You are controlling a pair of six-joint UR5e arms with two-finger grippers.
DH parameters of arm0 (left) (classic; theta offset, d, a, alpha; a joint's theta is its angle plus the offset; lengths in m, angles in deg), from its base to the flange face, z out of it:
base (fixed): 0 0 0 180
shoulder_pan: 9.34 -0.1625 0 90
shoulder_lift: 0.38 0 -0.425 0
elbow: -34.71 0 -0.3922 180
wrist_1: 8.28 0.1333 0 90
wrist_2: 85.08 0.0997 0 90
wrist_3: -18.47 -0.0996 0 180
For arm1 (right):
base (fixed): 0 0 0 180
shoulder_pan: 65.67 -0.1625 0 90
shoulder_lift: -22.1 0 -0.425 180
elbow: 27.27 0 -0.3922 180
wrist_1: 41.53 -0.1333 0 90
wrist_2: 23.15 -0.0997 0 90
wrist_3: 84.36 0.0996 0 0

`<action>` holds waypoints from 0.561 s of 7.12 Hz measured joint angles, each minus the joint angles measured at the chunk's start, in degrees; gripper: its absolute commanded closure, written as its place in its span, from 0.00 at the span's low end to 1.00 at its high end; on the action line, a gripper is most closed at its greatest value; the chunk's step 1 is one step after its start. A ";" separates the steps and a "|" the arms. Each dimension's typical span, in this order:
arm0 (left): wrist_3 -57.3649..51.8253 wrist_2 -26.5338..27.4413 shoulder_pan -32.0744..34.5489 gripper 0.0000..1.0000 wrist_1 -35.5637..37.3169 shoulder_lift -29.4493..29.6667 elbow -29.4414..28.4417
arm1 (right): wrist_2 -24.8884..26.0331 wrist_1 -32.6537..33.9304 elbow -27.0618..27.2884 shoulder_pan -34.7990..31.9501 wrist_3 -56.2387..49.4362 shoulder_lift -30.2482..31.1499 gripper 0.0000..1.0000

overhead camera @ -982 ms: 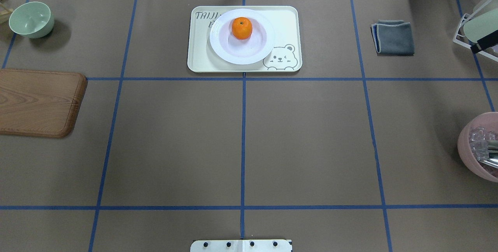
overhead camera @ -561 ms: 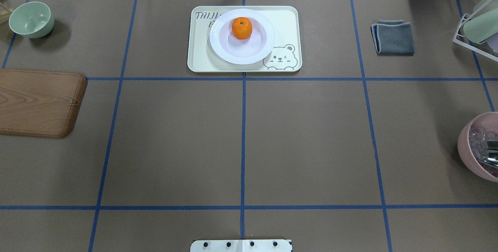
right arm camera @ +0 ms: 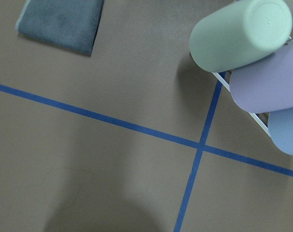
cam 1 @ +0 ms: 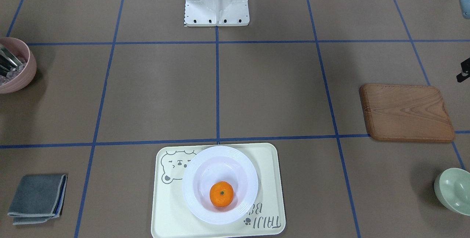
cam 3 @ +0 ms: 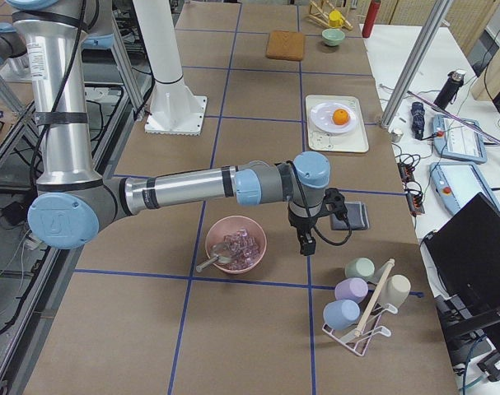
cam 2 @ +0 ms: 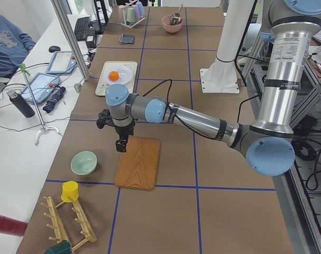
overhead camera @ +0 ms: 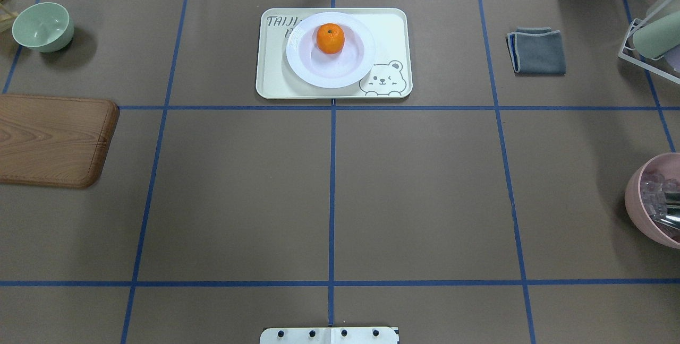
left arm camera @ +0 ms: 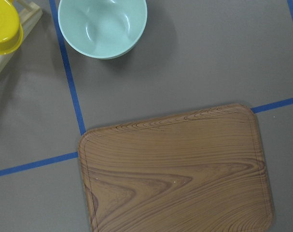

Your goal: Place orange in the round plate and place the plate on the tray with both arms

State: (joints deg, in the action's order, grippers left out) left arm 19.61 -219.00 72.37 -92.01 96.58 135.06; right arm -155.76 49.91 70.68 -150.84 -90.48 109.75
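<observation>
Find the orange (overhead camera: 330, 39) in the sunken centre of the round plate (overhead camera: 319, 77), a little toward 12 o'clock from the middle. Find the plate flat on the tray (overhead camera: 271, 83), at 12 o'clock on the worktop (overhead camera: 414, 190) in the overhead view, long axis of the tray from 9 to 3 o'clock. Judged from this: both placings done, nothing left to carry.

Look for the left gripper (cam 2: 120, 144) above the wooden board (overhead camera: 53, 139) at 9 o'clock; from there, toward about 2 o'clock for the tray. Look for the right gripper (cam 3: 306, 241) between the pink bowl (overhead camera: 640, 211) and the grey cloth (overhead camera: 537, 52), at 3 o'clock; from there, toward about 10 o'clock. Both well apart from the plate; cannot say which arm nearer. Cannot tell the state of either gripper, apart or together: seen only small in the side views.

Read on the tray "TAIJI" in grey, with a drawn bear face at the opposite corner; of the second word only the start, "BE", the rest hidden under the plate rim.
</observation>
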 measured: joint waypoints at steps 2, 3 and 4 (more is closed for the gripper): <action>0.01 -0.16 0.57 0.02 0.43 -0.57 -0.54 | 0.13 -0.10 0.53 0.00 0.02 1.25 0.00; 0.01 -0.19 0.95 0.02 0.49 -0.72 -0.73 | 0.08 -0.11 0.70 0.02 0.04 1.55 0.00; -0.01 -0.20 1.26 0.02 0.42 -1.08 -0.80 | -0.02 -0.12 0.83 0.05 0.05 1.79 0.00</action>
State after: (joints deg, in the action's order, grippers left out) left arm 19.60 -219.19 73.63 -91.59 95.50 134.25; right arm -155.78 49.79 71.51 -150.78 -90.43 111.54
